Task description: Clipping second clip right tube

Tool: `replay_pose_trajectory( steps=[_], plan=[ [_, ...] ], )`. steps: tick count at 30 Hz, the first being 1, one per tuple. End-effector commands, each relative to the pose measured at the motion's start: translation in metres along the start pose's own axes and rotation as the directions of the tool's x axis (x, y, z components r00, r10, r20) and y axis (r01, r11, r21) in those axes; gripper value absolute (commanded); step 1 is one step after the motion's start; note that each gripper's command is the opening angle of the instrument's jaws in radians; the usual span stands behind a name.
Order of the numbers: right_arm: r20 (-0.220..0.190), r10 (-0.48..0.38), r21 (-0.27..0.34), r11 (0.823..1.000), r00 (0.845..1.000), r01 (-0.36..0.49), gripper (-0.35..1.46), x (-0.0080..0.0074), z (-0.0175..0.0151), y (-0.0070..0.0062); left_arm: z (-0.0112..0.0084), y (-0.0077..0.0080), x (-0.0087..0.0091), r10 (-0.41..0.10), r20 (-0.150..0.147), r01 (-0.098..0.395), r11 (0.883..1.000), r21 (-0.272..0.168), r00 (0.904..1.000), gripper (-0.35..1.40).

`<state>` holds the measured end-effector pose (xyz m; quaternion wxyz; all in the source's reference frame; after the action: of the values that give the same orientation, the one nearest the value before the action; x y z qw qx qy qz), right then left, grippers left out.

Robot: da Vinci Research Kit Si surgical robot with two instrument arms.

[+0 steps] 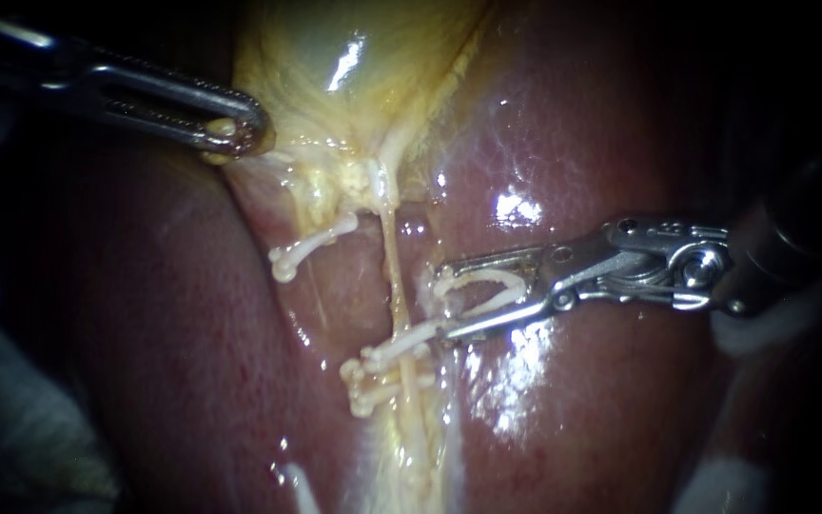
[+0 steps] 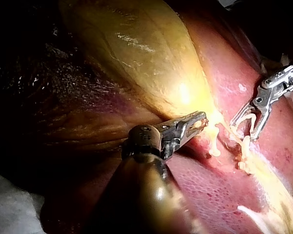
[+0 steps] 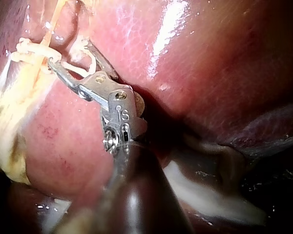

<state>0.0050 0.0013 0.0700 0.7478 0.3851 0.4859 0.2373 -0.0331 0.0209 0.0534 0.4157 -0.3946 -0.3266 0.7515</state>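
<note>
A thin yellow tube [image 1: 394, 276] runs down from the gallbladder [image 1: 354, 57] across the liver [image 1: 620, 124]. Two white clips [image 1: 384, 358] [image 1: 371, 392] sit on its lower part. Another clip [image 1: 311, 247] crosses a tube to the left. My right instrument [image 1: 446, 297] [image 2: 244, 129] [image 3: 68, 54] has its jaws standing apart, with an open white clip [image 1: 482, 286] seated between them. The jaw tips lie just right of the tube, above the two clips. My left instrument [image 1: 235, 133] [image 2: 198, 121] is shut on yellowish tissue at the gallbladder's lower edge, holding it up and left.
Liver surrounds the tubes on both sides, wet and glistening. Pale gauze [image 1: 739, 338] lies under the right instrument's shaft, and more grey cloth [image 1: 11, 428] lies at the far left. A loose white piece [image 1: 299, 487] rests low on the liver.
</note>
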Motion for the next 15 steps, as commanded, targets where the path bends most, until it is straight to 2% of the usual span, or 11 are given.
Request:
replay_pose_trajectory(
  steps=[1, 4, 10, 15],
  plan=[
    [-0.001, 0.000, 0.001, 1.000, 1.000, 0.000, 0.48, 0.0001, -0.0001, -0.0001, 0.0000, -0.0001, 0.0000, 0.000, 0.000, 0.000, 1.000, -0.001, 1.0000, -0.35],
    [-0.006, 0.002, 0.008, 1.000, 1.000, -0.002, 0.48, 0.0004, -0.0005, -0.0008, 0.0000, -0.0002, 0.0000, 0.000, 0.000, 0.000, 1.000, -0.001, 1.0000, -0.35],
    [-0.026, 0.012, 0.025, 1.000, 1.000, -0.011, 0.48, 0.0021, -0.0012, -0.0026, -0.0001, -0.0003, 0.0000, 0.001, 0.001, -0.001, 1.000, -0.002, 1.0000, -0.35],
    [-0.033, 0.027, 0.029, 0.999, 0.999, -0.026, 0.48, 0.0027, -0.0010, -0.0031, -0.0001, -0.0003, 0.0000, 0.001, 0.001, -0.001, 1.000, -0.002, 1.0000, -0.35]
  ],
)
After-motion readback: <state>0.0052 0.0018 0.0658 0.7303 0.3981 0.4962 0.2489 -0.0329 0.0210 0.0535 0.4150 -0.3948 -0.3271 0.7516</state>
